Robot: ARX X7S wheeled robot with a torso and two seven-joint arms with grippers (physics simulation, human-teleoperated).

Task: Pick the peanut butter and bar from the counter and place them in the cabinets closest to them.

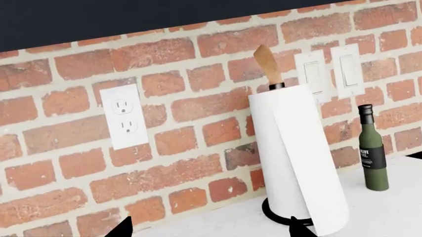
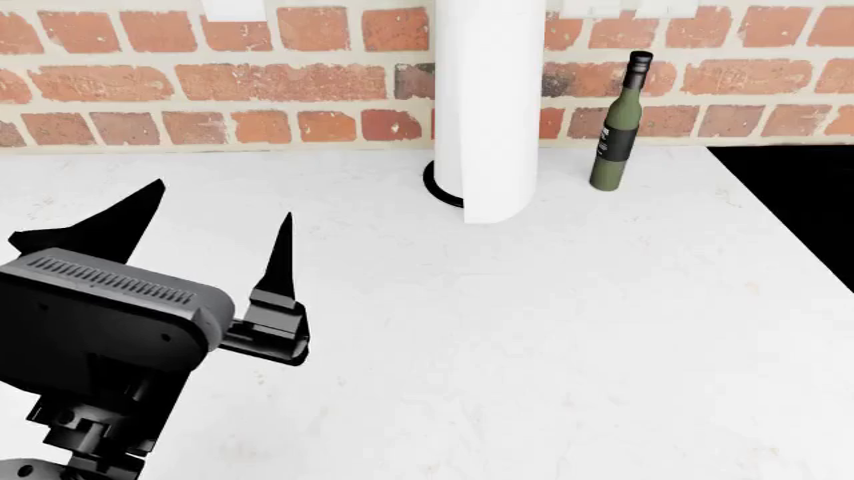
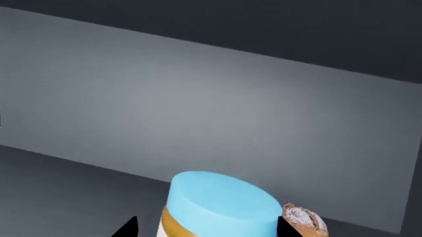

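Left gripper: we are seeing its two black pointed fingers standing spread wide apart over the broad white faintly marbled counter; nothing is lying between them and they are touching nothing.

Left arm: we are viewing its dark grey ribbed housing at the lower left of the head view, above the bare worktop.

Right gripper: we are seeing only two black fingertips, one on each side of the small round peanut butter jar with a light blue lid; the jar is sitting between them, but we cannot tell whether they are pressing on it.

Peanut butter: we are finding it in the right wrist view in front of a plain grey panel, its pale tan spread showing just under the lid.

Neighbour of the jar: a small brown rounded item dusted with white is sitting just beside the jar.

Back of counter: a tall white paper towel roll on a black-based holder with a wooden tip is standing upright near the red brick wall; a dark green bottle with a black label is standing upright beside it, apart from the roll.

Wall fittings: we are seeing a white power outlet and two white rocker switches on the bricks.

Bar: we are not finding it in any view.
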